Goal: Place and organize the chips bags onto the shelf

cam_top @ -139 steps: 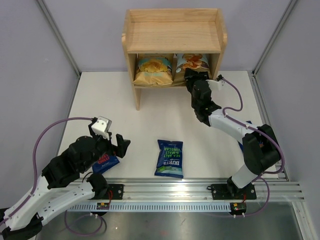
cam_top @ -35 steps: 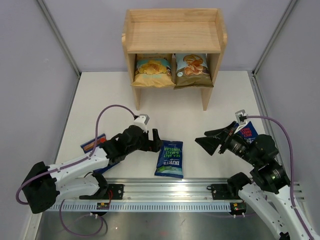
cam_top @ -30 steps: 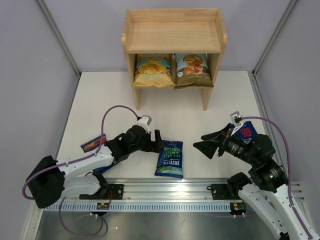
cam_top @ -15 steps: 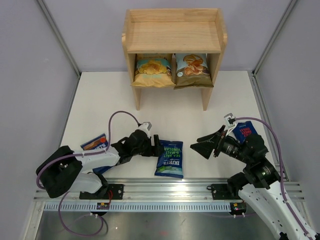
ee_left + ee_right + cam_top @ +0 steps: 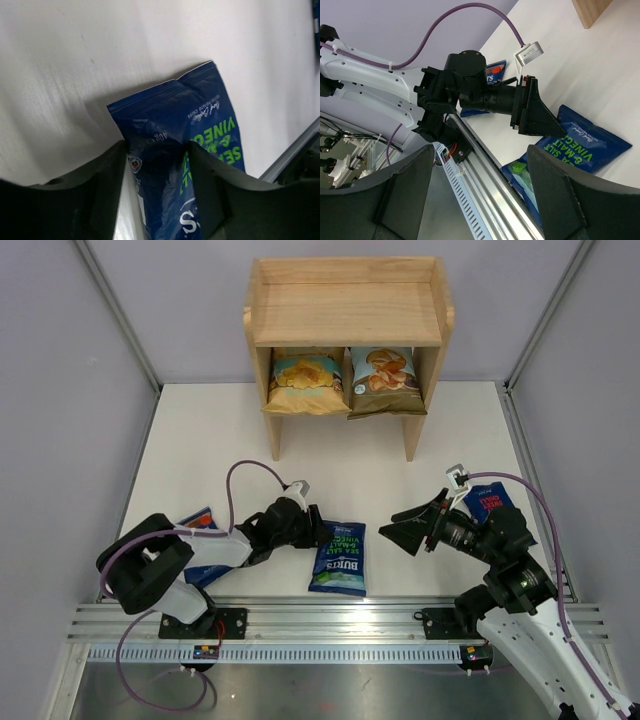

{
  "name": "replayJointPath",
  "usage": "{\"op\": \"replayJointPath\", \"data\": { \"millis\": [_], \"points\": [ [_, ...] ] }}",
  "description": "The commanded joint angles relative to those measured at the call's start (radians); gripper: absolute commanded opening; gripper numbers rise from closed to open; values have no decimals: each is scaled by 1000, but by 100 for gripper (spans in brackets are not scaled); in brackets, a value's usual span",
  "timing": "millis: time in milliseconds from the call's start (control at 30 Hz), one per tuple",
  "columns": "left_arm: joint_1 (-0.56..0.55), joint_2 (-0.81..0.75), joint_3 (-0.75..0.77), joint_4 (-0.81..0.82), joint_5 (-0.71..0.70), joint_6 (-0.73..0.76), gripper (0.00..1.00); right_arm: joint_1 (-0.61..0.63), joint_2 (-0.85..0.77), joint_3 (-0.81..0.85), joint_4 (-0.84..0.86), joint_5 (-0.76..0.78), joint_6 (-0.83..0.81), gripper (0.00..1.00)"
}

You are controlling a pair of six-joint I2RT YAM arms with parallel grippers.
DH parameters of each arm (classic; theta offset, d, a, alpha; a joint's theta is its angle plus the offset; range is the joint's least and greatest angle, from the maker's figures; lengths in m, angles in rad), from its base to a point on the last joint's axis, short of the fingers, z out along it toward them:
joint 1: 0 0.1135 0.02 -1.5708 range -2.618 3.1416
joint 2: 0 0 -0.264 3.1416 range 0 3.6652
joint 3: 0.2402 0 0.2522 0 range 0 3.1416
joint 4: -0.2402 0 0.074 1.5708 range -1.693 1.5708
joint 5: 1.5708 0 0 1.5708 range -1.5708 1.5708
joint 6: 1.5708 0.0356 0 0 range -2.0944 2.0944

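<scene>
Nearest me, the metal rail [image 5: 340, 620] runs along the near edge of the worktop [image 5: 340, 465]. Just beyond it my left pincer [image 5: 157, 146] lies low, its jaws apart and set either side of a top corner of the green-lettered bag [image 5: 339, 558], which lies flat on the worktop. Only my left wrist camera shows this straddle: the dark fingers [image 5: 107, 190] sit one on each side of the blue foil, with the bag between them and nothing squeezed. From above, the pincer merely looks pressed against the bag's upper left edge.

My right pincer [image 5: 398, 532] hangs over the worktop to the right of that bag, apart from it, with its jaws spread wide and holding nothing. Its wrist camera looks across at my left arm [image 5: 470, 85] and the green-lettered bag. It also catches a red-lettered bag [image 5: 495, 71] peeking out behind that arm. The overhead view shows the same bag partly covered by the arm, toward the worktop's left side. A second red-lettered bag [image 5: 488, 502] lies beside my right arm [image 5: 520, 580], seen from above and, just its edge, by my left wrist camera.

Farthest off, the wooden shelf [image 5: 345, 310] stands at the back of the worktop. Its lower tier holds the yellow bag [image 5: 306, 380] on the left and the light-blue and brown bag [image 5: 385, 373] beside it on the right.
</scene>
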Motion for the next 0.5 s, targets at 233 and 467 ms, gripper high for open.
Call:
{"op": "replayJointPath", "data": {
  "millis": [233, 467],
  "points": [
    [2, -12, 3, -102, -52, -24, 21, -4, 29, -42, 59, 10, 8, 82],
    [2, -168, -25, -139, -133, -130, 1, -4, 69, -151, 118, 122, 113, 83]
  ]
}}
